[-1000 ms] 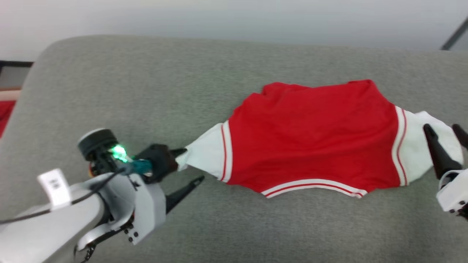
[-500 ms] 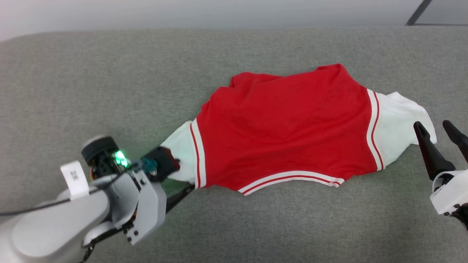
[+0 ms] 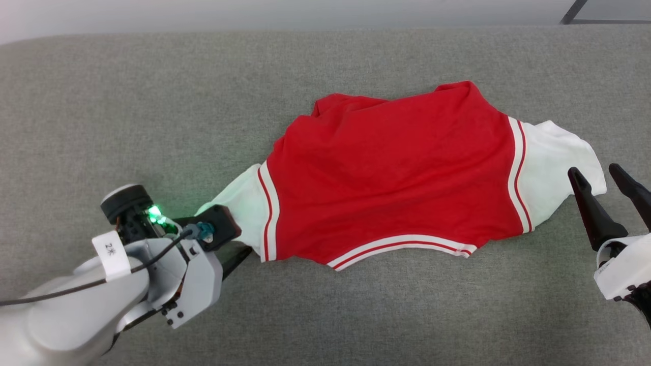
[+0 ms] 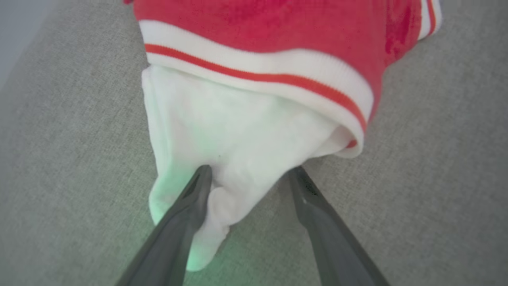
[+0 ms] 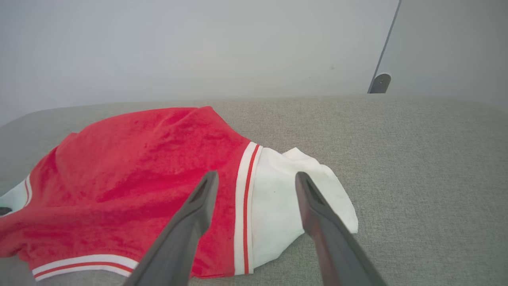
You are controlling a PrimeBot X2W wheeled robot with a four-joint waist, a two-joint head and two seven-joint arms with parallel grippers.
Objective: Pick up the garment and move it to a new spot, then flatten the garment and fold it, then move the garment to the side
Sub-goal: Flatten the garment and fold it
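The garment [image 3: 391, 178], a red jersey shirt with white sleeves and striped trim, lies spread on a grey cushioned surface [image 3: 152, 112]. My left gripper [image 3: 240, 238] is open at the shirt's left white sleeve [image 3: 244, 203]. In the left wrist view that gripper [image 4: 250, 170] straddles the sleeve [image 4: 238, 131], one finger resting on the cloth. My right gripper [image 3: 594, 170] is open at the edge of the right white sleeve [image 3: 554, 162]. The right wrist view shows this gripper [image 5: 257, 174] hovering over the sleeve [image 5: 285, 198] and the striped band.
The grey cushion extends widely around the shirt, with its back edge meeting a pale wall [image 5: 198, 47]. A dark metal leg [image 5: 381, 81] stands behind the cushion at the far right.
The camera has shifted. My left gripper has moved in over the left sleeve. The right gripper stays open by the right sleeve.
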